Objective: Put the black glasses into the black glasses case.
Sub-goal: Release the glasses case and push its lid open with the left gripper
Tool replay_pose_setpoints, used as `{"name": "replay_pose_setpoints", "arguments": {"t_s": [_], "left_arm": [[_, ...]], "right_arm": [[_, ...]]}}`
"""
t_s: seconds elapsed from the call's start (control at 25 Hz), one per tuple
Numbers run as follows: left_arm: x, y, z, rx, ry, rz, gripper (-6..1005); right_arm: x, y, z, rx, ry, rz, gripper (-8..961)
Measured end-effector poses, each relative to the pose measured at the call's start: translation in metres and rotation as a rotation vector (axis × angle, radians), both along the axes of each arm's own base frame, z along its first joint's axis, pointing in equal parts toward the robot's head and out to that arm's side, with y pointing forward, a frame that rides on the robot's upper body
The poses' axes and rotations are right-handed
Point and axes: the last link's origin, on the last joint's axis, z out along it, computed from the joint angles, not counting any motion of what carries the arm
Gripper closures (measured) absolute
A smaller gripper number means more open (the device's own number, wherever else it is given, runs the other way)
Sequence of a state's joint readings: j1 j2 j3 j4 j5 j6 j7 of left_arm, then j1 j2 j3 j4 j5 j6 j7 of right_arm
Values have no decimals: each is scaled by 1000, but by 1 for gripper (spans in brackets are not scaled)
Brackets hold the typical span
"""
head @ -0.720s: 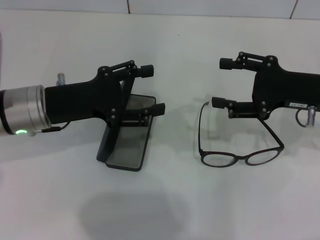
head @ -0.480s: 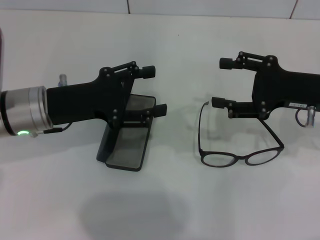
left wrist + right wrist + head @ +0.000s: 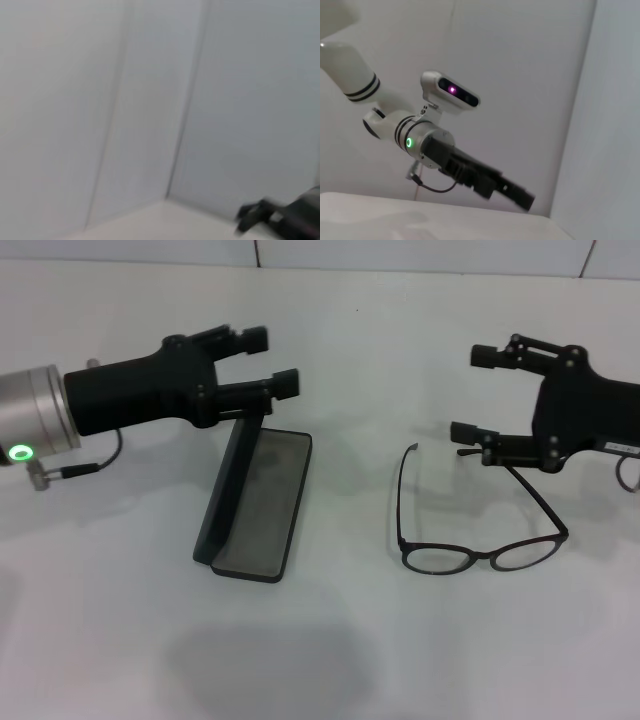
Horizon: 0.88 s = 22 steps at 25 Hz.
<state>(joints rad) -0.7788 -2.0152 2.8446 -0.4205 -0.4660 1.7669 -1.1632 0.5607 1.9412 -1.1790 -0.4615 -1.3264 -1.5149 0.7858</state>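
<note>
Both our claws gape empty: the left gripper (image 3: 270,360) hovers just behind the open black glasses case (image 3: 255,502), the right gripper (image 3: 478,392) above the black glasses (image 3: 478,540), so next we judge is grasping them.

White counter (image 3: 330,660): a plain, matte surface filling nearly the whole head view, marked with soft grey shadows, the broadest lying near its front edge. Back wall (image 3: 400,252): a pale strip along the far edge of the counter, divided by thin dark vertical seams. In the wrist views, light grey wall panels (image 3: 520,75) meet at vertical joints (image 3: 187,110).
</note>
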Motion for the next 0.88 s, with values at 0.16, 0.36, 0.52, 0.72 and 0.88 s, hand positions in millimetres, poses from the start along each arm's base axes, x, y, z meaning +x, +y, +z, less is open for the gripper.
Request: {"name": "replay_pose_setpoints", "arguments": {"t_s": [0.16, 0.36, 0.52, 0.72, 0.88], "left_arm": [[-6, 5, 5, -55, 101, 115, 123], [-12, 7, 15, -106, 181, 243, 124], [-18, 9, 12, -141, 225, 305, 124], [-23, 9, 5, -178, 272, 353, 139], [-27, 11, 0, -195, 301, 386, 151]], "right_arm": [[6, -3, 4, 24, 0, -8, 162], [7, -5, 4, 28, 0, -9, 163], [6, -5, 4, 27, 1, -9, 163], [6, -5, 3, 25, 3, -10, 163], [5, -5, 2, 25, 5, -9, 163]]}}
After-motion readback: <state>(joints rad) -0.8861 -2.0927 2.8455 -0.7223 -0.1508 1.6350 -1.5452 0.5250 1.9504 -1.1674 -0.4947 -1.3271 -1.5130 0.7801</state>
